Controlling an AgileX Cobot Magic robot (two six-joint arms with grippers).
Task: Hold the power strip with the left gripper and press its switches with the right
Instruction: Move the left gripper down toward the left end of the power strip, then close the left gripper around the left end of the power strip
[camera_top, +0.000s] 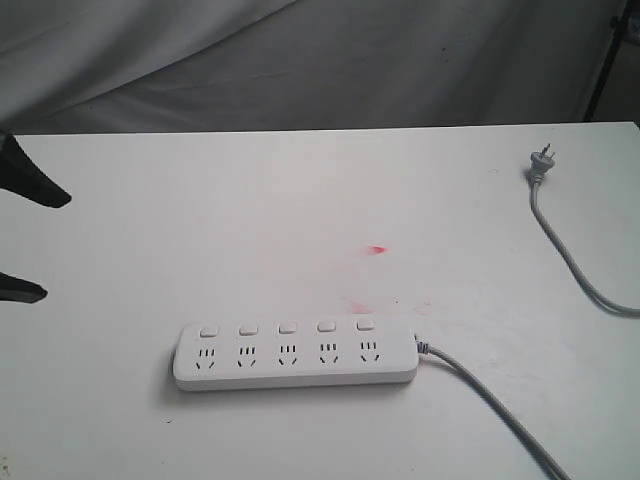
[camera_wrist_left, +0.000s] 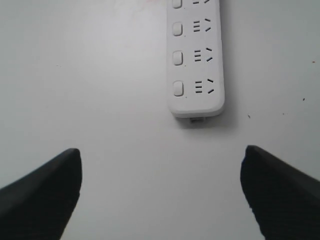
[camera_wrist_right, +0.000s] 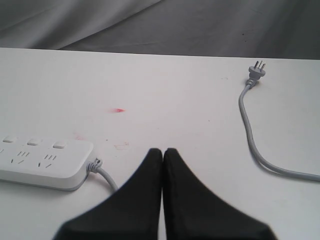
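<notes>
Found the strip (camera_top: 297, 357) nearest, flat on the table (camera_top: 200, 190) toward 6 o'clock, long axis running 9 to 3. Noted the switches (camera_top: 287, 327) in a row along its far edge, sockets on the near side, and the cable (camera_top: 500, 410) leaving the 3 o'clock end toward 5. Saw the left gripper (camera_top: 45, 245) farther back at 9 o'clock, fingers wide apart and holding nothing, well clear of the strip. Put the strip's free end at roughly 4 o'clock from those fingers, the gap opening toward it. Could not find the right gripper (camera_wrist_right: 163, 152) in the exterior view; from its wrist camera, saw fingers pressed together, empty, short of the cable end. Judged the left the nearer to its grasp. Spotted the plug (camera_top: 540, 163) farthest, at 2 o'clock.
</notes>
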